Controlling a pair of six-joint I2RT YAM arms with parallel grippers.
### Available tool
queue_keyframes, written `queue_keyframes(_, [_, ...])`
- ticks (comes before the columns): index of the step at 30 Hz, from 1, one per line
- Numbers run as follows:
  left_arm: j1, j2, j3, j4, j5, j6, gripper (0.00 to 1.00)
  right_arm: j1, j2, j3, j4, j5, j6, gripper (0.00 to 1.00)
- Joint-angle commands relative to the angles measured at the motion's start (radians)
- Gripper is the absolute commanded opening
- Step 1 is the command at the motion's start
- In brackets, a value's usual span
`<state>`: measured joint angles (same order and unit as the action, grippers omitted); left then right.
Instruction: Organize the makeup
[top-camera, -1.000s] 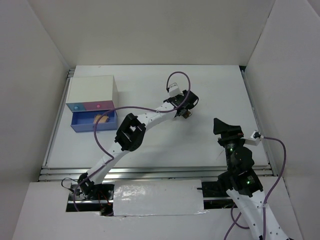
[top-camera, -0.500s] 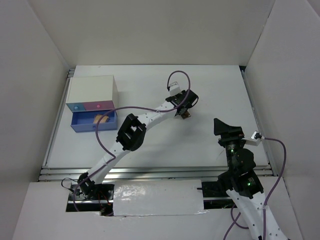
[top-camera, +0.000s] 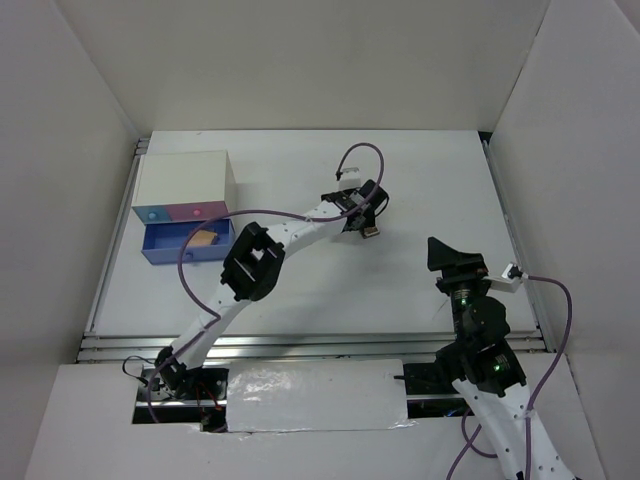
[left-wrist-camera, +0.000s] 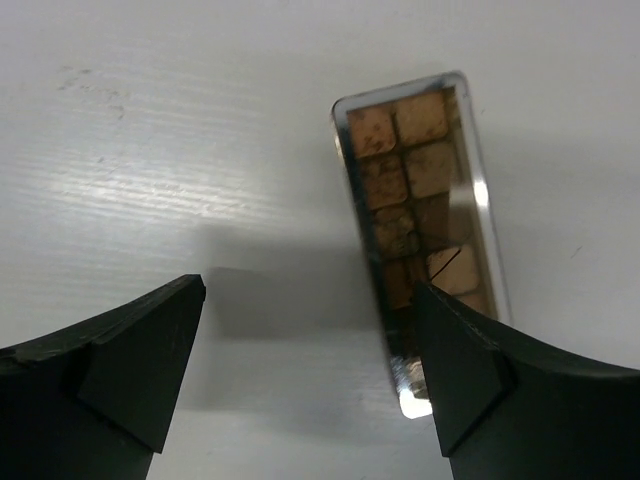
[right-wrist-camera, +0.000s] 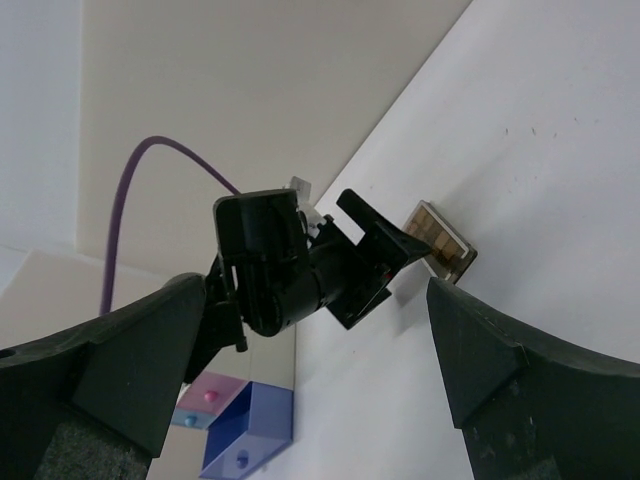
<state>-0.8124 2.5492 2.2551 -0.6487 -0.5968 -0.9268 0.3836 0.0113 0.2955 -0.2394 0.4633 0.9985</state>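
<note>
- We are looking down from above, and the left arm is reaching far across the table (top-camera: 430, 180), with the left gripper (top-camera: 366, 224) hanging over the middle of it.
- In the left wrist view, the left gripper (left-wrist-camera: 305, 365) is holding its jaws wide apart, with nothing between them except bare table and their own shadow.
- The brown palette (left-wrist-camera: 418, 215) is lying on the table just ahead of that gripper and off to one side. Its near end is sitting right against the tip of the jaw on the right of the view, though we cannot tell whether the two are actually touching.
- From the top camera, the brown palette (top-camera: 372, 232) is showing only as a small dark-tan speck at the gripper's tip, near the centre of the table.
- The right gripper (top-camera: 446, 252) is waiting well apart from it, near the right side of the table. In its own wrist view the right gripper (right-wrist-camera: 312, 345) is also spread open and holding nothing.
- That same view is looking across at the left gripper (right-wrist-camera: 372, 258), with the brown palette (right-wrist-camera: 442, 247) just beside its tip.
- Over at the far left, the white box (top-camera: 185, 178) is standing with its blue drawer (top-camera: 165, 250) pulled out.
- A tan item (top-camera: 204, 238) is lying inside the drawer, too small for us to identify.
</note>
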Motion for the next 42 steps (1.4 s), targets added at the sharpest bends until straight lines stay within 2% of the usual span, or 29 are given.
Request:
queue_keyframes(1, [-0.008, 0.017, -0.143, -0.198, 0.069, 0.172, 0.98, 0.001, -0.117, -0.013, 0.012, 0.009, 0.002, 1.0])
queue_keyframes(6, [-0.001, -0.012, -0.204, -0.203, 0.126, 0.227, 0.99, 0.001, -0.103, -0.013, 0.014, 0.011, 0.002, 1.0])
queue_keyframes(9, [-0.027, -0.05, -0.233, -0.2, 0.088, 0.233, 0.99, 0.003, -0.099, -0.015, 0.02, 0.005, -0.001, 1.0])
queue_keyframes(10, [-0.037, -0.105, -0.242, -0.156, 0.069, 0.227, 0.99, 0.003, -0.099, -0.016, 0.023, 0.003, -0.003, 1.0])
queue_keyframes(14, [-0.034, -0.231, -0.29, 0.033, 0.165, 0.178, 0.99, 0.001, -0.085, -0.015, 0.026, 0.005, -0.006, 1.0])
queue_keyframes(19, [-0.037, -0.199, -0.161, 0.09, 0.169, 0.08, 1.0, 0.0, -0.08, -0.025, 0.038, 0.014, -0.011, 1.0])
queue_keyframes(21, [-0.037, -0.204, -0.164, 0.142, 0.166, 0.057, 0.99, 0.001, -0.068, -0.039, 0.055, 0.012, -0.021, 1.0])
queue_keyframes(23, [-0.044, -0.239, -0.21, 0.156, 0.135, 0.004, 0.99, 0.001, -0.041, -0.041, 0.068, 0.026, -0.029, 1.0])
queue_keyframes(24, [-0.048, -0.294, -0.241, 0.153, 0.074, -0.042, 0.99, 0.0, -0.03, -0.041, 0.077, 0.025, -0.034, 1.0])
queue_keyframes(28, [-0.053, -0.499, -0.487, 0.176, -0.027, -0.066, 0.99, 0.0, 0.065, -0.042, 0.12, -0.001, -0.064, 1.0])
queue_keyframes(31, [-0.051, -0.653, -0.548, 0.094, -0.092, -0.034, 0.99, 0.001, 0.123, -0.05, 0.166, -0.028, -0.081, 1.0])
queue_keyframes(38, [-0.047, -0.987, -0.608, -0.257, -0.202, -0.026, 0.99, 0.0, 0.281, -0.024, 0.229, -0.058, -0.124, 1.0])
queue_keyframes(41, [-0.044, -1.203, -0.704, -0.362, -0.18, -0.006, 1.0, 0.001, 0.39, 0.02, 0.236, -0.086, -0.162, 1.0])
queue_keyframes(42, [-0.044, -1.257, -0.782, -0.37, -0.161, 0.005, 0.99, 0.0, 0.42, 0.036, 0.23, -0.087, -0.166, 1.0])
